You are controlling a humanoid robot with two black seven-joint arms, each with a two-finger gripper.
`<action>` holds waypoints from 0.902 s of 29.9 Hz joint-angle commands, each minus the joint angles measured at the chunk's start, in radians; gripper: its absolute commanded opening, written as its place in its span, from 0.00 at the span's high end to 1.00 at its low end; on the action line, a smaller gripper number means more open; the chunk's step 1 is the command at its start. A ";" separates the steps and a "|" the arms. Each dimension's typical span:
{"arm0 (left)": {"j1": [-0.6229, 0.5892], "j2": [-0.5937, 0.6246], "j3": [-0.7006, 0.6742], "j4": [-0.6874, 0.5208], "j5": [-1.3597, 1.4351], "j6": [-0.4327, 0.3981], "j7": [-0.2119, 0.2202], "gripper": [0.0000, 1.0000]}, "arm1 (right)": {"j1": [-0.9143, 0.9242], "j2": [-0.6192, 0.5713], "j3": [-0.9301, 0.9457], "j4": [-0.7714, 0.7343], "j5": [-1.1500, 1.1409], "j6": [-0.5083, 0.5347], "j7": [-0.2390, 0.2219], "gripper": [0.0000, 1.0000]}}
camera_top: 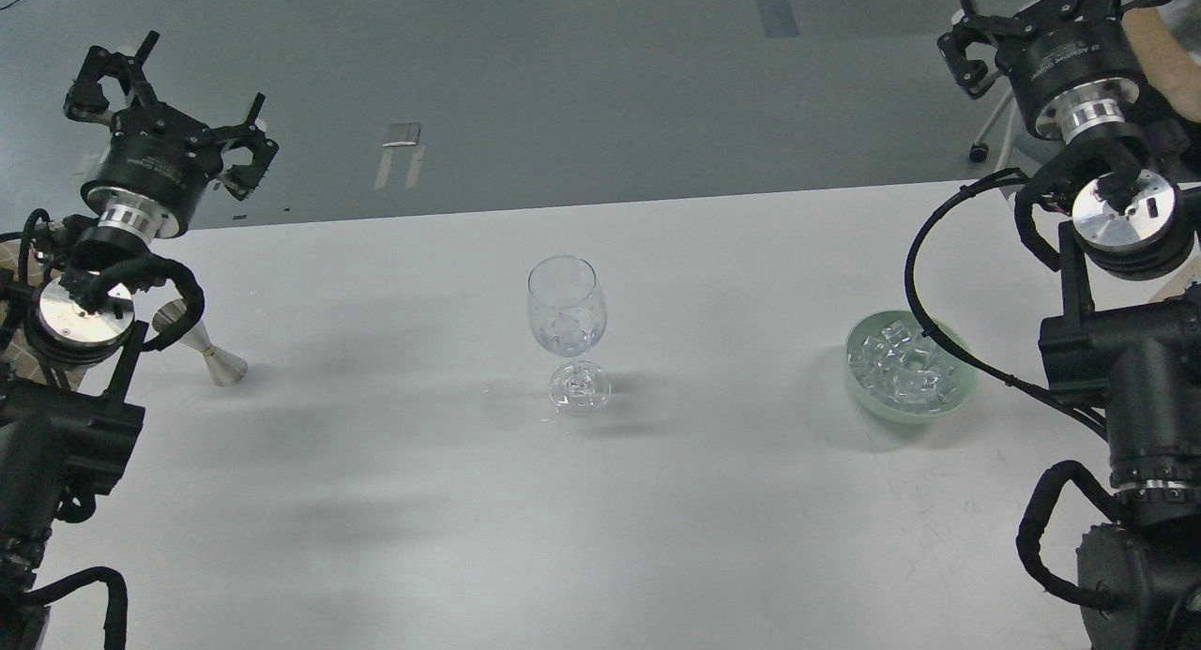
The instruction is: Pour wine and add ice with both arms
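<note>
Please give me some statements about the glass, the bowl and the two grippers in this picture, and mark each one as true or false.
1. The wine glass stands upright on the table. True.
2. The ice lies scattered on the table. False: the cubes sit in the green bowl.
3. The left gripper holds the metal jigger. False: it is open and empty; the jigger lies on the table.
4. The right gripper is raised, away from the bowl. True.
5. The bowl is left of the glass. False: it is to its right.

glass [567,317] mid-table, ice [903,369] in bowl [955,399] right
</note>
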 commanded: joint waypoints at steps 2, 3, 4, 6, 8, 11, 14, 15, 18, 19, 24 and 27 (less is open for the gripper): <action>0.002 0.005 -0.002 -0.002 -0.002 0.003 -0.001 0.02 | -0.002 0.000 0.001 0.002 0.000 0.005 0.008 0.00; 0.002 0.010 -0.002 -0.006 -0.002 0.003 -0.001 0.02 | -0.004 0.000 0.001 0.002 0.000 0.005 0.018 0.00; 0.002 0.019 -0.002 -0.011 -0.005 0.003 -0.001 0.02 | -0.005 0.000 0.001 0.002 0.000 0.006 0.028 0.00; 0.002 0.027 -0.002 -0.012 -0.017 0.005 -0.001 0.02 | -0.005 0.000 0.001 0.002 0.000 0.008 0.030 0.00; 0.002 0.028 -0.002 -0.012 -0.028 0.005 -0.001 0.02 | -0.005 0.000 0.001 0.002 0.000 0.008 0.030 0.00; 0.004 0.036 -0.002 -0.015 -0.042 0.005 -0.001 0.02 | -0.007 0.000 0.001 0.002 0.000 0.006 0.030 0.00; 0.007 0.045 -0.008 -0.015 -0.043 0.005 -0.001 0.02 | -0.011 0.000 0.002 0.005 0.000 0.006 0.031 0.00; 0.007 0.045 -0.013 -0.015 -0.043 0.005 -0.001 0.02 | -0.012 0.000 0.002 0.010 0.000 0.006 0.031 0.00; 0.008 0.045 -0.019 -0.017 -0.043 0.005 -0.001 0.02 | -0.015 0.000 0.001 0.031 0.000 0.006 0.031 0.00; 0.008 0.045 -0.019 -0.017 -0.043 0.005 -0.001 0.02 | -0.013 0.000 0.001 0.033 0.000 0.006 0.031 0.00; 0.007 0.045 -0.021 -0.018 -0.043 0.005 -0.001 0.02 | -0.016 0.000 0.001 0.036 0.000 0.006 0.031 0.00; 0.008 0.044 -0.019 -0.018 -0.043 0.006 0.001 0.02 | -0.024 0.000 0.001 0.041 0.000 0.006 0.031 0.00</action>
